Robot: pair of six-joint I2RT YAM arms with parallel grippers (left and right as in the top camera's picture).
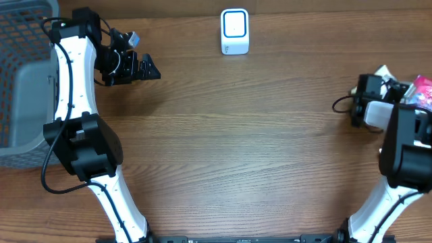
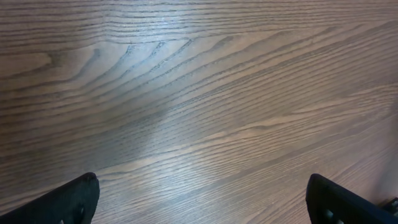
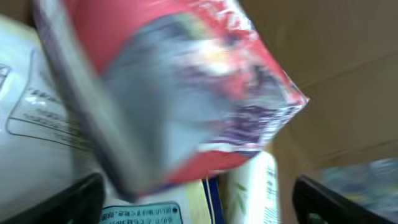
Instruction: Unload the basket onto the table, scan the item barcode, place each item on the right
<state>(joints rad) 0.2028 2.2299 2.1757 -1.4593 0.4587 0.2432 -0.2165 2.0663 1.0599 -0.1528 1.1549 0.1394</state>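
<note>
A red and silver packet (image 3: 186, 93), the item, fills the right wrist view and is blurred by motion. It lies tilted over other packets, above and between my right gripper (image 3: 199, 190). That gripper's fingers (image 3: 81, 199) stand wide apart and grip nothing. The overhead view shows the right arm (image 1: 378, 108) at the table's right edge beside a pink-red packet (image 1: 422, 91). The white scanner (image 1: 234, 32) stands at the back centre. My left gripper (image 1: 150, 67) hangs open over bare wood at the back left, and its wrist view shows only the table under the gripper (image 2: 202, 190).
A grey mesh basket (image 1: 23, 81) stands at the far left. Under the red packet lie a white packet (image 3: 37, 124) and a yellow-and-white one (image 3: 249, 186), inside a brown cardboard wall (image 3: 348, 93). The wooden table (image 1: 256, 135) spans the space between the arms.
</note>
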